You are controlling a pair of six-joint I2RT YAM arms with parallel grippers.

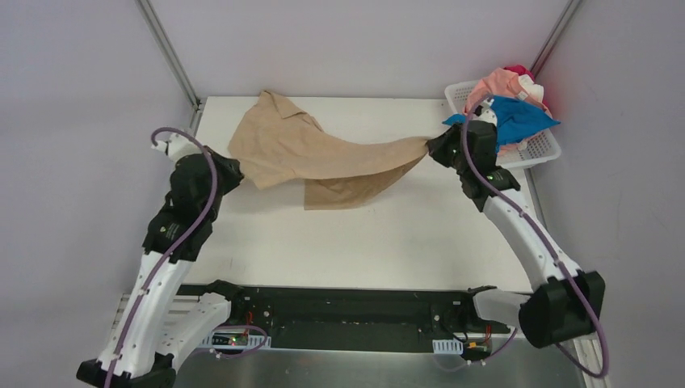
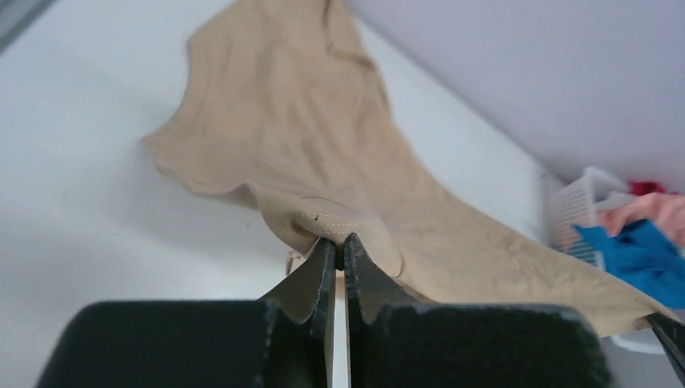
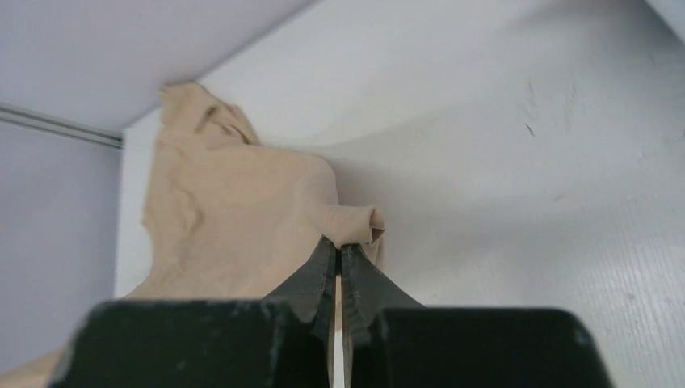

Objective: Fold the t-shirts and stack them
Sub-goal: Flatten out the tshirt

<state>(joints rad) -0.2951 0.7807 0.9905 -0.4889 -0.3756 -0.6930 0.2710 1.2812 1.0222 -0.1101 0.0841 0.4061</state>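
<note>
One tan t-shirt (image 1: pixel 323 153) is held between the two arms over the white tabletop (image 1: pixel 388 242). Its long axis is laid across the tabletop from left to right. The cloth is broad and crumpled at the left and drawn into a narrow point at the right. One bunched part is pointed toward the far left corner, where it is rested on the tabletop near the far edge. A lower flap is seen hanging toward the near side under the stretched band; whether it is touching the surface cannot be told.

The left pincer (image 2: pixel 338 242) is closed on the shirt's near left edge. A stitched hem is seen folded just over its tips, and no more than a thin slit is left between the fingers. The right pincer (image 3: pixel 339 246) is likewise closed, and a small rolled tuck of tan cloth is pinched at its tips.

Three more shirts are heaped in a white lattice basket (image 1: pixel 543 150) at the far right corner. A blue shirt (image 1: pixel 521 117) is draped over the basket's rim close beside the right arm, with a pink shirt (image 1: pixel 501 83) above it and a red shirt (image 1: pixel 519 71) barely shown behind.
</note>
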